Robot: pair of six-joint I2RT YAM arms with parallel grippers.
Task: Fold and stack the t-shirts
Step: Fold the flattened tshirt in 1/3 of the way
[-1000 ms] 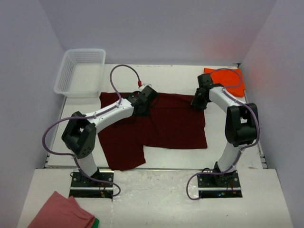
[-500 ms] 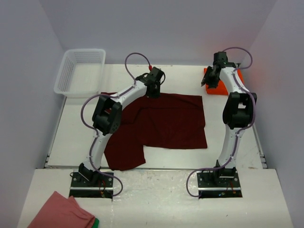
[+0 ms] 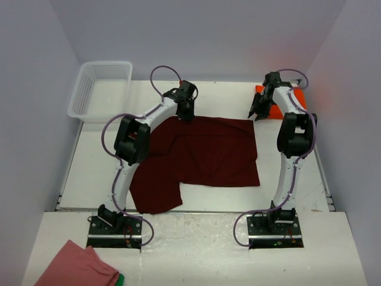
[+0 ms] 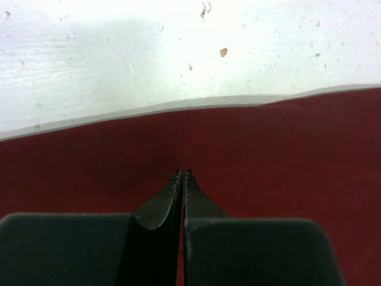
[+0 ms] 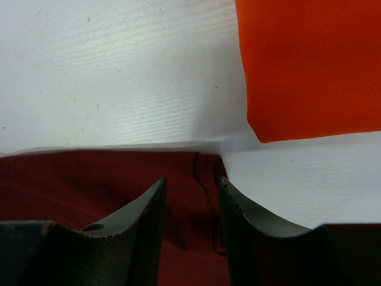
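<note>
Maroon t-shirt (image 3: 208,152) lies flat, faintly creased, near smooth orange t-shirt (image 5: 309,65)

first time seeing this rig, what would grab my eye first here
A dark maroon t-shirt sprawls across the middle of the table, with the left gripper shut at its far edge and the right gripper open over its far right corner. A folded orange-red t-shirt glows just beyond that corner.

Two t-shirts (image 3: 205,152), one basket (image 3: 81,95), one pink cloth (image 3: 71,266)
</note>
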